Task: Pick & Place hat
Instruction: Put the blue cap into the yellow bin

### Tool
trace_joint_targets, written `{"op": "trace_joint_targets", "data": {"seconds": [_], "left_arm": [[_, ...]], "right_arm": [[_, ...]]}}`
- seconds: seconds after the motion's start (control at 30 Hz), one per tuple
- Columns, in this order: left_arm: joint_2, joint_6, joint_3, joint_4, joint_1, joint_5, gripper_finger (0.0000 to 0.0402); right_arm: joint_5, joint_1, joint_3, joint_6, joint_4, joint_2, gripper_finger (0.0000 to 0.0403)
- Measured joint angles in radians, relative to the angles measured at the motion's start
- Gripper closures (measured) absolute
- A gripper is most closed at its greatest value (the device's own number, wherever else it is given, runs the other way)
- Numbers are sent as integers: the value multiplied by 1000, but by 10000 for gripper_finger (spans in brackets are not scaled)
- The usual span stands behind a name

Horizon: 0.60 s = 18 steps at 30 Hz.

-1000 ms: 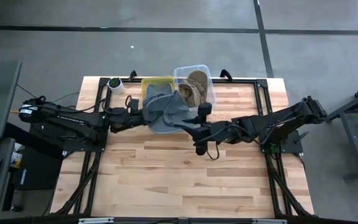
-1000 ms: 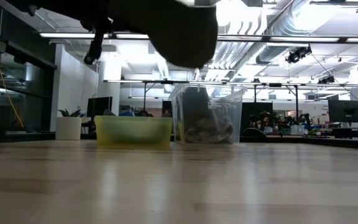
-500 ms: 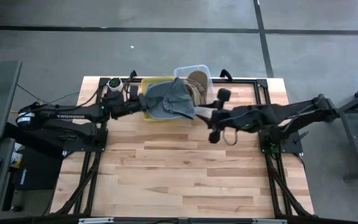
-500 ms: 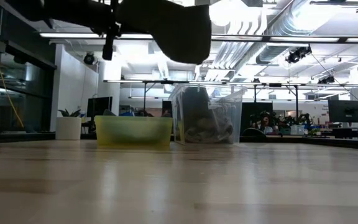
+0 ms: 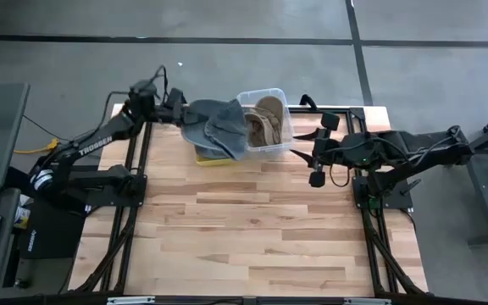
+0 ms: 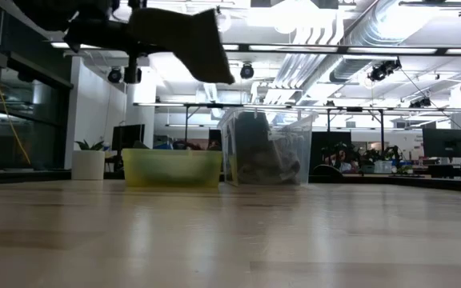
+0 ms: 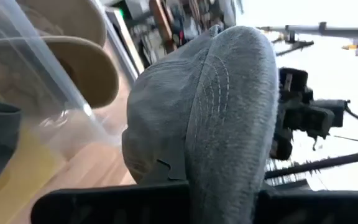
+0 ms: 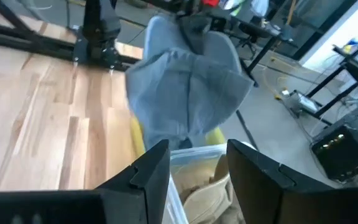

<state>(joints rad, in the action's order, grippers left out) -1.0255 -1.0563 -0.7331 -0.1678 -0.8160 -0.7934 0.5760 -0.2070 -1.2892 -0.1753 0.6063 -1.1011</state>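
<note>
My left gripper is shut on a grey hat and carries it high over the yellow bin at the table's far edge. In the low view the hat hangs well above both bins. The hat fills the middle of the left wrist view. To the right of the yellow bin stands a clear bin holding tan hats. My right gripper is open and empty, to the right of the clear bin. Its fingers point at the hat. My left gripper pinches the grey hat by its left end between its two fingers, coming roughly level from the table's left. The hat is lifted clear and reaches from the fingers toward the right, its free part drooping over the yellow bin.
The yellow bin and clear bin stand side by side at the far edge. A white pot with a plant stands to the left of them. The wooden table stretches bare toward the near edge.
My left gripper has risen and swung toward the table's far-left corner, carrying the hat from in front of the bins to above the yellow bin. My right gripper has drawn away from the hat toward the table's right edge and a little toward the far edge.
</note>
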Motion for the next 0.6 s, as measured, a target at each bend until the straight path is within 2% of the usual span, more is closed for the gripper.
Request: {"op": "trace_joint_targets", "data": {"seconds": [0.2, 0.33, 0.4, 0.5, 0.6], "left_arm": [[-118, 89, -125, 44, -247, -417, 401], [-257, 117, -233, 44, -351, -625, 401], [-335, 138, -296, 43, -371, -663, 402], [-446, 147, -375, 46, -387, -664, 402], [-517, 191, -437, 41, -386, -701, 402]], "right_arm": [[-57, 0, 14, -5, 20, -5, 249], [-50, 0, 22, 3, 22, -6, 249], [-22, 0, 22, 3, 23, -6, 249], [23, 0, 22, 3, 22, -6, 249], [57, 0, 23, 23, 25, -6, 249]]}}
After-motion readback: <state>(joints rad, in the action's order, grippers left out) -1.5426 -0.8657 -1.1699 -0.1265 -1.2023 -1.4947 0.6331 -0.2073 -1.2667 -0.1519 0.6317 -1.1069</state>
